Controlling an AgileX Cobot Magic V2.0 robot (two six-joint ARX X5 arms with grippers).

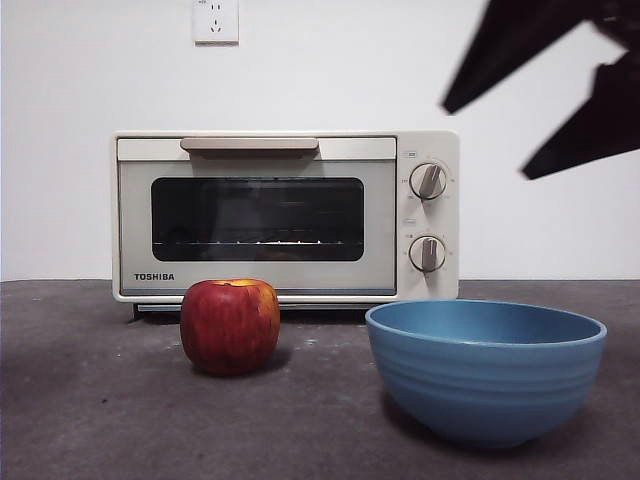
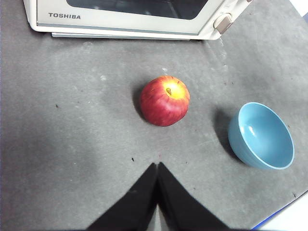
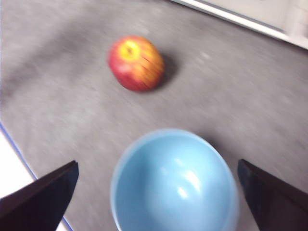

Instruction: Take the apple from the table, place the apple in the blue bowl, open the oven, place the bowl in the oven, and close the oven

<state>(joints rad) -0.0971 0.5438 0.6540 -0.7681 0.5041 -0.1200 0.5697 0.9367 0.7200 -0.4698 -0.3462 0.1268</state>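
While I look level across the table [image 1: 90, 420] in the front view, I see the right gripper [image 1: 520, 140] only as two dark jaws high at the upper right, spread wide with wall showing between them, holding and touching nothing. Below it the blue bowl [image 1: 486, 368] sits upright toward the near right part of the table, and the apple [image 1: 230, 325] stands alone left of it, apart from the bowl and in front of the oven [image 1: 285, 215], whose door is shut with the handle [image 1: 250, 145] along its top. Bare table lies all round the apple. From the left wrist view, I have the left gripper [image 2: 157, 166] with its jaws pressed together to a point, nothing between them, hanging above bare table on the near side of the apple [image 2: 165, 101]. The oven [image 2: 130, 21] stands along the far edge, the bowl [image 2: 261, 135] lies apart from the apple near the table's right edge, and open surface separates all three. From the right wrist view, which is blurred, I see my right gripper [image 3: 159, 202] with jaws far apart, one on either side of the empty bowl [image 3: 174, 183] and clear of its rim; the apple [image 3: 136, 63] rests beyond the bowl, with a table edge close beside one jaw.
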